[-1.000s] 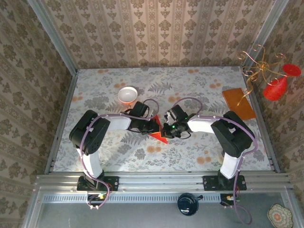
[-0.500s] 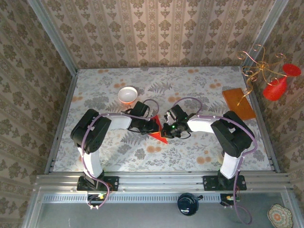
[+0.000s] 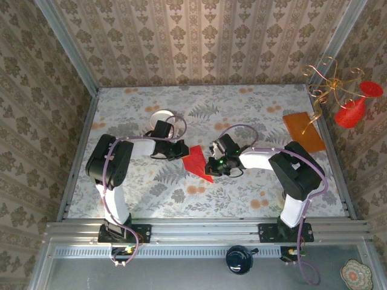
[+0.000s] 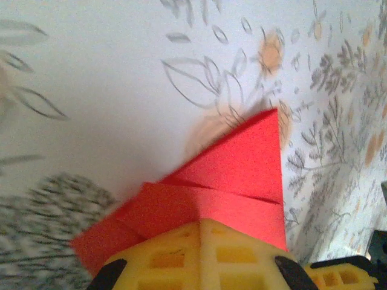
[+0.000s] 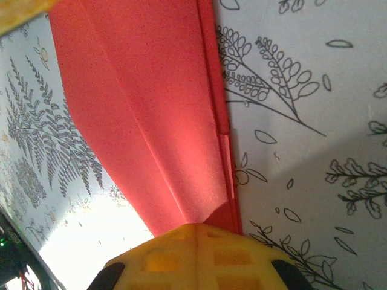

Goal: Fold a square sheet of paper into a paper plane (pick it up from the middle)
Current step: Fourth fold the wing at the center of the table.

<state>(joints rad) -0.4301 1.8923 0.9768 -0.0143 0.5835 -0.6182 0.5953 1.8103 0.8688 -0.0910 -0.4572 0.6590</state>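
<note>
We find the left gripper (image 4: 199, 226) closed, tips resting on the folded red paper plane (image 3: 196, 161). The right gripper (image 5: 196, 229), likewise closed, presses its opposite edge.

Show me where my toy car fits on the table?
Free: the far strip between the white bowl and the orange board, and the near strip along the front rail. Crowded: the middle, where the left tool and right tool meet the red paper.
</note>
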